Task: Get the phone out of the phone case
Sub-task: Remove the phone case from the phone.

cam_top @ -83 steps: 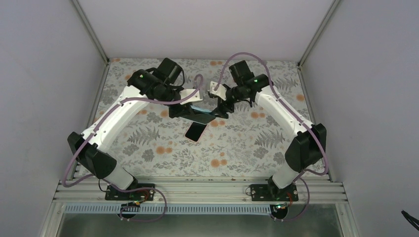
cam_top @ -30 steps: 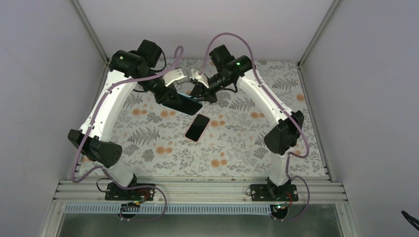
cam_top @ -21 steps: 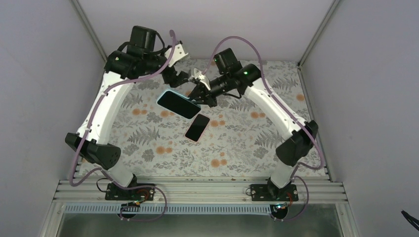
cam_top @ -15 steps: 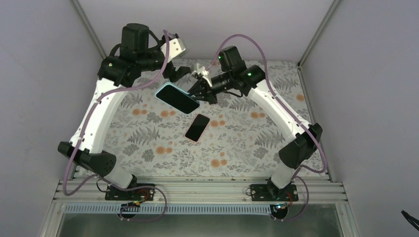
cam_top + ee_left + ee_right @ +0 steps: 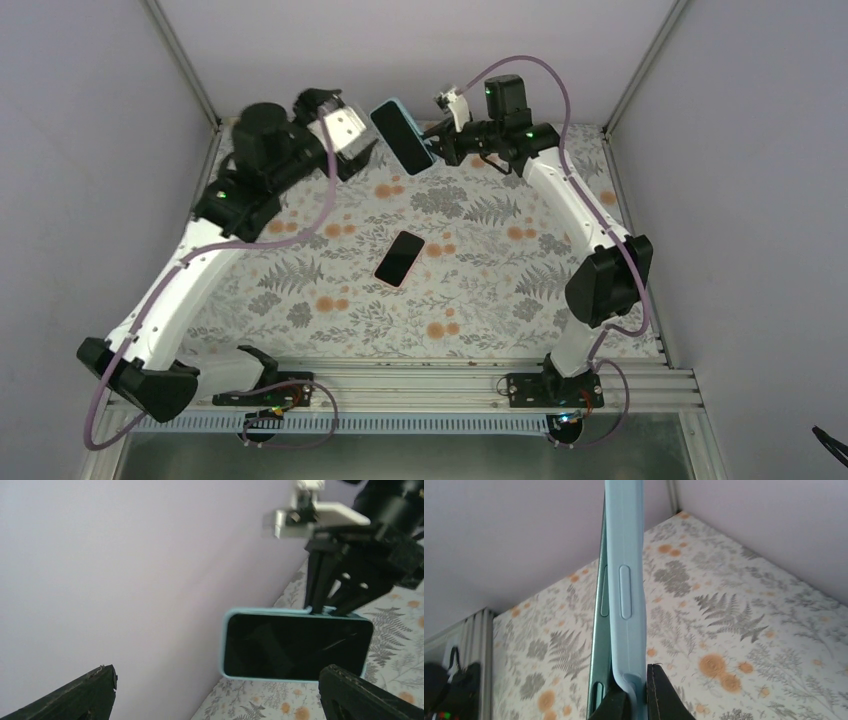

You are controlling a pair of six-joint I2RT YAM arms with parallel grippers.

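Note:
A dark-screened phone (image 5: 400, 133) sits in a light blue phone case (image 5: 421, 160), held high near the back wall. My right gripper (image 5: 436, 148) is shut on the case's edge. In the right wrist view the pinched blue case (image 5: 626, 580) bends away from the phone's green side (image 5: 600, 630) at my right gripper (image 5: 640, 692). My left gripper (image 5: 356, 150) hangs open just left of the phone, touching nothing. In the left wrist view the phone's screen (image 5: 295, 647) faces the camera inside the case's rim (image 5: 225, 645), beyond my wide-apart left gripper (image 5: 220, 700).
A second phone (image 5: 400, 258) with a dark screen and pinkish rim lies flat mid-table on the floral cloth (image 5: 480, 300). Grey walls close the back and both sides; metal corner posts (image 5: 185, 65) stand at the rear corners.
My left gripper opened, let go of the cased phone and pulled back to the left. My right arm carried the phone up and toward the back wall, tilting it more upright.

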